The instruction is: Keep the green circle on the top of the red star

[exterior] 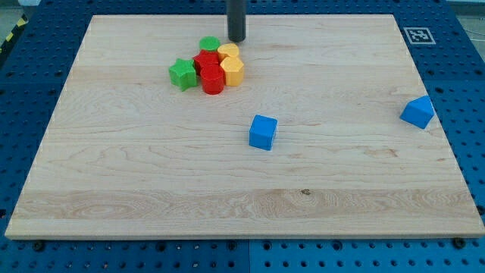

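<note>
Across the wooden board [242, 189] I count eight blocks: two blue, two yellow, two red, two green among them, one green circle. One blue cube [263, 132] sits near centre, another blue block [417, 112] at three o'clock by the edge. At eleven o'clock clusters the rest: green star [182, 74], red star [204, 61], red cylinder [213, 80], yellow hexagon [232, 71], a partly hidden yellow block [228, 51], and the green circle [209, 43] touching the red star's twelve o'clock side. My tip [237, 39], a bare rod holding nothing, stands just beside the yellow block.

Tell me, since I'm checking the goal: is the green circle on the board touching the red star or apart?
Touching, it seems: the green circle sits against the upper edge of the red star, no board visible between. My tip stands just right of it.
</note>
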Motion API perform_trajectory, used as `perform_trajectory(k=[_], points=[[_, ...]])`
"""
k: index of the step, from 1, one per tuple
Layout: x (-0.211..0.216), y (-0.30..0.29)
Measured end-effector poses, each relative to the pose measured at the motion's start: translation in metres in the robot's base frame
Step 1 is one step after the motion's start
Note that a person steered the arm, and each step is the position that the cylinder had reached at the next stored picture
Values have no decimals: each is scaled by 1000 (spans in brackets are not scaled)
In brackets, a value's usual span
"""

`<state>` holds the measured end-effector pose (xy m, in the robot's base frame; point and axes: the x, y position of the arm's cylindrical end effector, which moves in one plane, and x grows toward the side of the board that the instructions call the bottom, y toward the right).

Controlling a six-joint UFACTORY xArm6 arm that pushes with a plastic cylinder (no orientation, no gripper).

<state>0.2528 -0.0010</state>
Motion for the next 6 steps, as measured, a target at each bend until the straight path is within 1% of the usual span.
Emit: perform_trajectory(k=[1,2,3,5,6], points=[[8,52],[24,117],[54,140],[159,92],[202,90]])
